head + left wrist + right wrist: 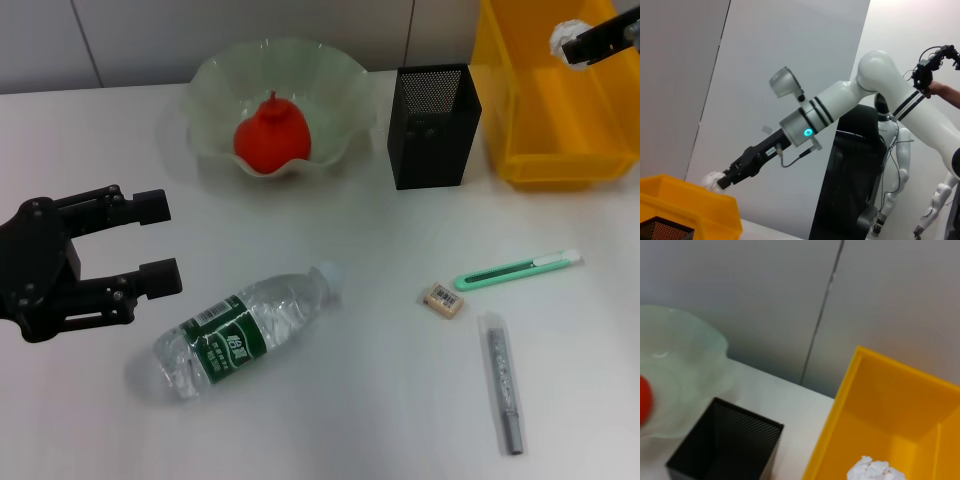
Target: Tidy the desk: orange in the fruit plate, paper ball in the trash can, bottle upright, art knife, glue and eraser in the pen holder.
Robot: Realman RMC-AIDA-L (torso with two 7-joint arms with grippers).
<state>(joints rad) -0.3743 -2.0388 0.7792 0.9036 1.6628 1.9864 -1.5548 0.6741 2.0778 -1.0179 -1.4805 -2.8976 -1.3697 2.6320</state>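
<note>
The right hand (572,46) is cut off at the head view's edge, pinching the paper ball (566,37) above the yellow trash can (560,130). The left hand (150,243) hovers spread open beside the lying bottle (245,333).

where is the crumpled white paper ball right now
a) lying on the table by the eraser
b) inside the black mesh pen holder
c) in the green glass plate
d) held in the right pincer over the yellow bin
d: the crumpled white paper ball sits pinched in the right pincer above the yellow plastic bin, also seen from the left wrist view.
</note>
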